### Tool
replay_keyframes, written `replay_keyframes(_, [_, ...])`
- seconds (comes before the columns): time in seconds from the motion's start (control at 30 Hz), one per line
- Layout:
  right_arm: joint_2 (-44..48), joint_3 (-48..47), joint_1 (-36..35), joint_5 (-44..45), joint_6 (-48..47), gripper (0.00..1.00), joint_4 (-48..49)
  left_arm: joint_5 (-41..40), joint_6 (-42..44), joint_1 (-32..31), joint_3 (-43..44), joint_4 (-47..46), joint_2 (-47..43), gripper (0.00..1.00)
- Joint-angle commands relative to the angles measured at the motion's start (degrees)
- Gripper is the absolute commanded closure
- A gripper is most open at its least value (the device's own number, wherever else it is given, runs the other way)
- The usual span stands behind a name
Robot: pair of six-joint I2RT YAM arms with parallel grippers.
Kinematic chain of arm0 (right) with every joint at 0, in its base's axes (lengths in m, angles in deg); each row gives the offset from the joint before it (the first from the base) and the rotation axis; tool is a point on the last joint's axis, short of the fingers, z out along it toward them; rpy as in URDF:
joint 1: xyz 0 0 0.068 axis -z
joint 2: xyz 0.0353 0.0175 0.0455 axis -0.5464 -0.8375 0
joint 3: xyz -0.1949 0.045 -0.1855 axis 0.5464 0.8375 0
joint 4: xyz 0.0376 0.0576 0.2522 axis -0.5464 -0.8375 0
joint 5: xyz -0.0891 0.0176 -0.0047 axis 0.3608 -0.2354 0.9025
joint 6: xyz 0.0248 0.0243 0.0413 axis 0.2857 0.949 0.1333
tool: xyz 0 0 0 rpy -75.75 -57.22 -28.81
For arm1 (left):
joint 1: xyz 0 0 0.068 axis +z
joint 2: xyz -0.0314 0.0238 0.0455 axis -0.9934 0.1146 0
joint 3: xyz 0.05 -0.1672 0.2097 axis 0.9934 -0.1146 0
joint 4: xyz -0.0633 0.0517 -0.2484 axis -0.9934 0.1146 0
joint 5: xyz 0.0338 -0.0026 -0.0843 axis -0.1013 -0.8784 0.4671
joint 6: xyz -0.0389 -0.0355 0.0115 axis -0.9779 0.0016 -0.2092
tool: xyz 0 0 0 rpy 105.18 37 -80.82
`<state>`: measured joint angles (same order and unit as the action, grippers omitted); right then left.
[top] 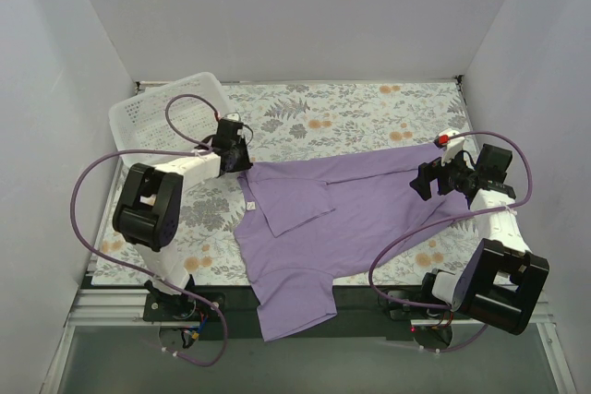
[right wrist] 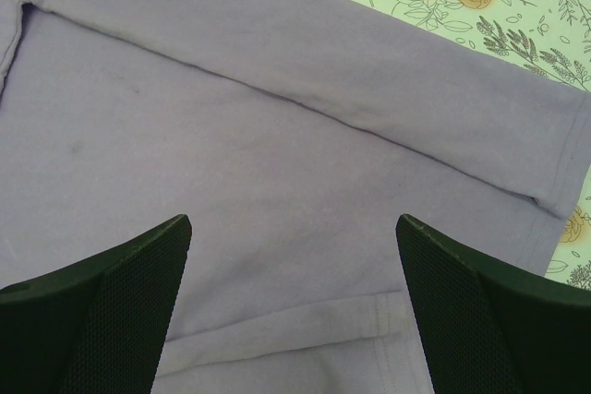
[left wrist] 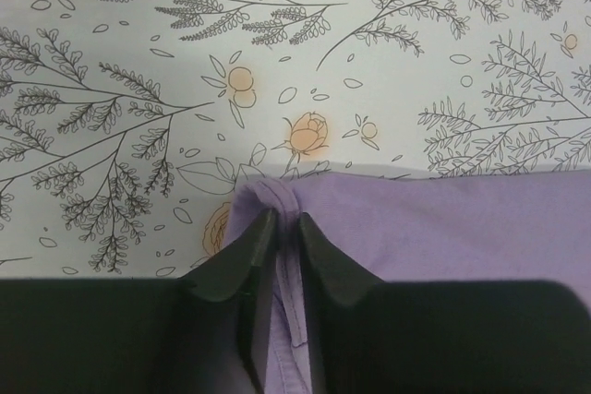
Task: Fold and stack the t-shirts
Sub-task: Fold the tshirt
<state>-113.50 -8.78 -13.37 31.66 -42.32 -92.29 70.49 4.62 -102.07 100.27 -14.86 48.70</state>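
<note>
A purple t-shirt [top: 342, 209] lies partly folded across the flowered table, one end hanging over the near edge. My left gripper [top: 242, 156] is shut on the shirt's far-left corner; in the left wrist view the fingertips [left wrist: 286, 220] pinch a bunched hem of the shirt [left wrist: 443, 219]. My right gripper [top: 427, 180] is open and hovers over the shirt's right end. In the right wrist view the fingers [right wrist: 138, 274] stand wide apart above flat purple cloth [right wrist: 277, 163] with a seam and hem showing. It holds nothing.
A white plastic basket [top: 171, 110] stands at the far left corner of the table. The flowered tablecloth [top: 351, 108] covers the table, with white walls on three sides. The table's dark near edge [top: 369, 297] runs under the hanging shirt.
</note>
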Motion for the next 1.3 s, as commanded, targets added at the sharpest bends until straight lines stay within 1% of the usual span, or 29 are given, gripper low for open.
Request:
replay_keyframes(0.0, [-0.2,0.0,0.0,-1.2,-0.6,0.02,-0.5,-2.7,0.7,-0.8,2.5,0.2,0.9,0.88])
replay_keyframes(0.1, [-0.2,0.0,0.0,-1.2,-0.6,0.02,-0.5,-4.5,0.9,-1.1,3.5,0.3,1.9,1.00])
replay_keyframes(0.3, [-0.3,-0.1,0.0,-1.0,-0.6,0.02,-0.5,-10.9,1.9,-1.4,7.0,0.2,4.0,1.00])
replay_keyframes(0.43, [-0.6,-0.2,0.0,-0.9,-0.7,0.02,-0.5,-13.0,3.8,-1.4,10.3,0.2,6.5,1.00])
replay_keyframes(0.6, [-0.9,-0.2,0.0,-0.6,-0.7,0.02,-0.5,-13.7,5.3,-1.4,14.6,1.1,8.9,1.00])
replay_keyframes(0.87, [-0.8,-0.3,0.0,-0.6,-0.7,0.02,-0.5,-15.0,6.0,-1.3,15.9,2.2,10.6,1.00])
replay_keyframes(0.97, [-0.6,-0.2,0.0,-0.7,-0.8,0.02,-0.5,-15.5,6.0,-1.3,15.1,2.6,10.2,0.95])
replay_keyframes(1.0, [-0.5,-0.2,0.0,-0.8,-1.0,0.02,-0.5,-15.5,6.0,-1.3,14.9,2.6,9.6,0.91])
replay_keyframes(1.1, [-0.1,0.0,0.0,-1.4,-1.4,0.02,-0.6,-13.7,5.6,-1.3,14.0,2.7,8.1,0.84])
replay_keyframes(1.13, [0.0,0.0,0.0,-1.5,-1.6,0.02,-0.6,-12.7,5.3,-1.4,13.5,2.7,6.4,0.77])
replay_keyframes(1.17, [0.1,0.0,0.0,-1.6,-2.2,0.02,-1.1,-11.8,5.0,-1.3,12.6,2.6,5.2,0.73])
replay_keyframes(1.2, [0.1,-0.1,0.0,-1.9,-2.7,0.01,-1.3,-9.1,4.9,-1.4,11.9,2.6,2.6,0.70])
replay_keyframes(1.23, [0.4,-0.2,0.0,-2.0,-3.0,0.02,-1.7,-7.7,4.8,-1.4,11.3,2.1,1.1,0.63])
replay_keyframes(1.27, [0.5,-0.4,0.0,-2.2,-4.2,0.02,-2.6,-6.3,4.9,-1.5,10.6,1.8,-0.6,0.60])
